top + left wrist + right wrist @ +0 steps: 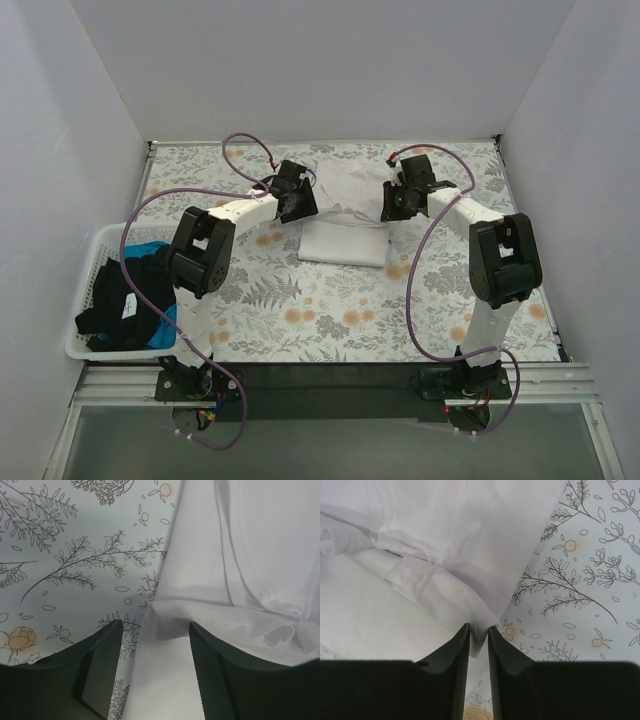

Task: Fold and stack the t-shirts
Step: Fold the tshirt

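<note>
A white t-shirt lies partly folded in the middle of the bench, on the floral tablecloth, with its upper part bunched over a flatter layer. The left end effector is at the shirt's left edge, its fingers spread wide with the folded hem between them and nothing clamped. The right end effector is at the right edge, nearly closed and pinching a corner of the white cloth. A black shirt and a blue shirt sit heaped in the basket at the bench's left side.
</note>
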Tool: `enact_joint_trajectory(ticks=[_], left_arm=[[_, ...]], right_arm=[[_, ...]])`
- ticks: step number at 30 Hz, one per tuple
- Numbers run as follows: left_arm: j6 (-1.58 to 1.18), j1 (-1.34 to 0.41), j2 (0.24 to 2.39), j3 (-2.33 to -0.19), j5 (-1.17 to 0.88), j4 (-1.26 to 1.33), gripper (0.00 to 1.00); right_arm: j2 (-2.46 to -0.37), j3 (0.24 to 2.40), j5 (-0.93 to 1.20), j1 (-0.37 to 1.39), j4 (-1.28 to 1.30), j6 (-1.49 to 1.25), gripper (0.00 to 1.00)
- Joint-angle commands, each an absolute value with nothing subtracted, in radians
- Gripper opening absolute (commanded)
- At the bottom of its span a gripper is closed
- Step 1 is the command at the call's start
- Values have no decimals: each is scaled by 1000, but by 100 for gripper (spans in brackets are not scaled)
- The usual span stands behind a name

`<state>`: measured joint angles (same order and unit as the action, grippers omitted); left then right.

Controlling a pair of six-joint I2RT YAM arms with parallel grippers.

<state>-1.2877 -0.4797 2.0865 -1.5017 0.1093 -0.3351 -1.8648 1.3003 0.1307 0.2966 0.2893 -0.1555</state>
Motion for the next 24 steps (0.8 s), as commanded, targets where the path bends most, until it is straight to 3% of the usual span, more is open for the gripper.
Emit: enact_joint_trajectory(ticks=[1,2,5,6,9,12,13,16,20,24], left_arm=[[-1299,-476,1982,-1486,127,-301,56],[-1302,-476,1967,-1480,124,-301,58],[-1316,-494,1875,-1434,141,-299,62],[-1321,-514,1850,-1418,173,-299,70],[-1341,-572,1769,-1338,234,-293,71],[-1371,-617,1736,-1260,230,-273,63],[-1379,-626,1741,-1234,219,-268,55],[-1396,-655,1781,-1221,201,-265,42],[-1414,-681,1830,-1201,167,-276,32],[-1436,-689,1827,-1144,137,-291,29]], right_arm=[[-1804,1289,121,298,221,-160,29],[-1790,1282,111,307,209,-161,36],[-1724,1264,58,339,192,-169,44],[-1688,1255,39,350,183,-167,45],[-1619,1191,5,397,131,-163,44],[-1592,1117,23,437,63,-164,38],[-1598,1097,25,457,55,-166,28],[-1643,1085,63,479,26,-182,14],[-1732,1101,98,497,-6,-195,11],[-1798,1137,110,499,-21,-184,10]])
